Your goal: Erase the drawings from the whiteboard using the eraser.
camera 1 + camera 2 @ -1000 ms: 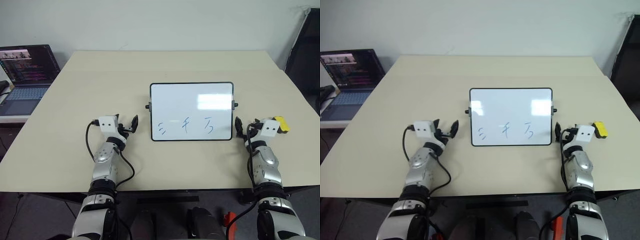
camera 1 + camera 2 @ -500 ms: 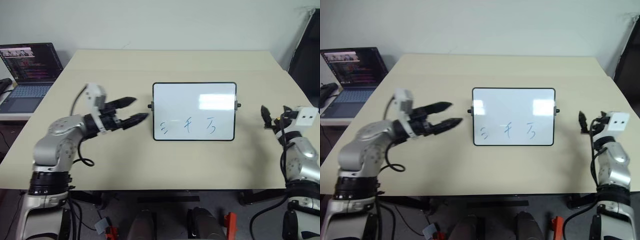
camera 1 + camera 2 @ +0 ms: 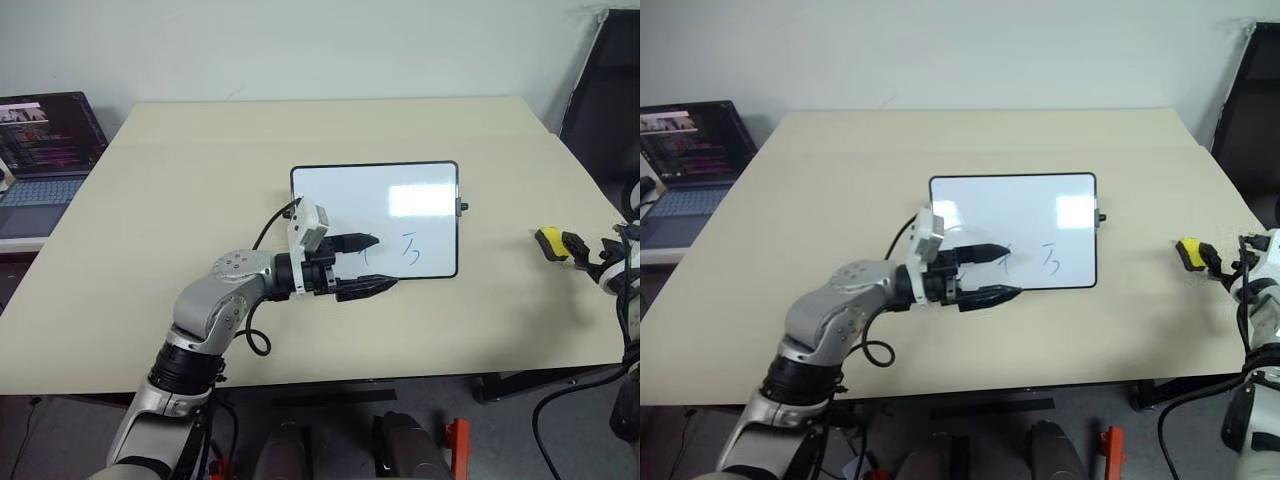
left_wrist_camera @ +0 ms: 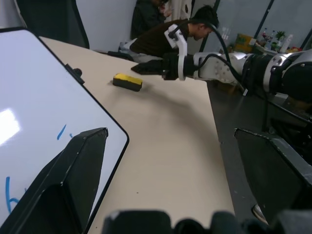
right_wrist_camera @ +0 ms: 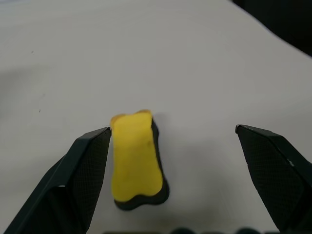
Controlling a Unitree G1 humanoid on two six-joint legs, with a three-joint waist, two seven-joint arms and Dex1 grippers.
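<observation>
Fingers of right gripper [image 5: 173, 161] spread wide, now swung out to flank the eraser [image 5: 136, 158] lying on the table [image 3: 200, 180], not yet gripped. Left gripper [image 3: 362, 266] open too, newly swung across over the whiteboard [image 3: 375, 190], covering some of the drawings [image 3: 411, 248]

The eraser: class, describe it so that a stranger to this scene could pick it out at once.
Start at the tan table and find the whiteboard lying at its middle. Move from the board toward the table's right edge: the eraser lies there alone, just ahead of the right end effector. It is a small bright yellow block with a dark underside, the only yellow thing on the table.
</observation>
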